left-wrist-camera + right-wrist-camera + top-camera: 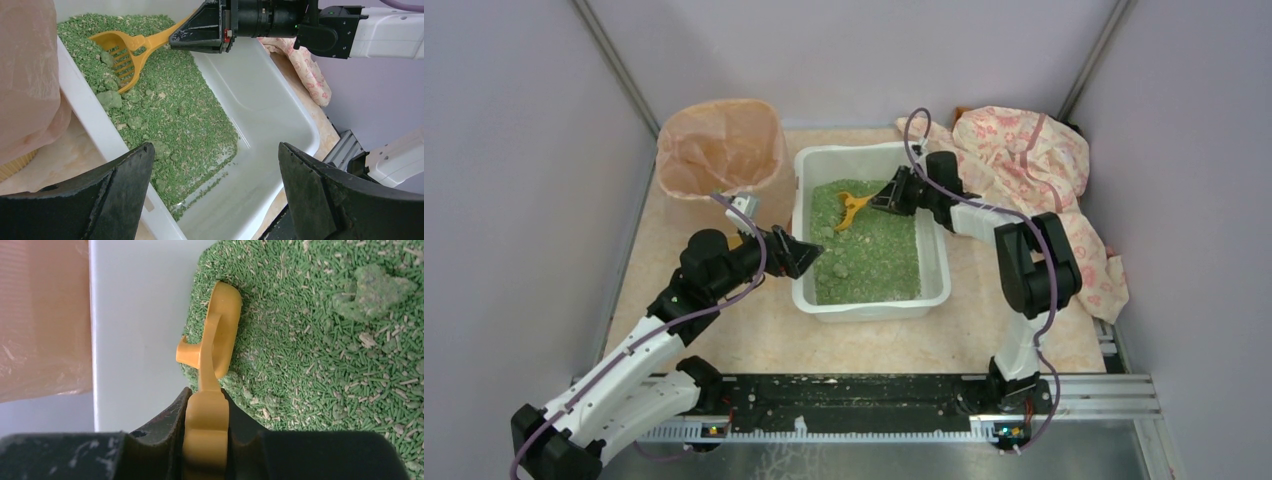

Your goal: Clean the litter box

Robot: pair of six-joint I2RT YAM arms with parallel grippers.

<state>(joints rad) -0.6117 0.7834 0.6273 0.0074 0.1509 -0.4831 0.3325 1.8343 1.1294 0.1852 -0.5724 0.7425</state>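
Leftmost, the round bin (720, 145) with its peach liner stands at the far-left corner. Next, my left gripper (812, 257) hangs over the left rim of the litter box (871, 303) — fingers spread wide, nothing between them. The white tub sits mid-table between my arms, just beside the bin, with green litter (165, 105) and clumps heaped toward its left side. My right gripper (890, 196) is clamped on the handle of the orange-yellow scoop (852, 208) — head resting in the litter. A patterned cloth (1034, 160) lies far right.
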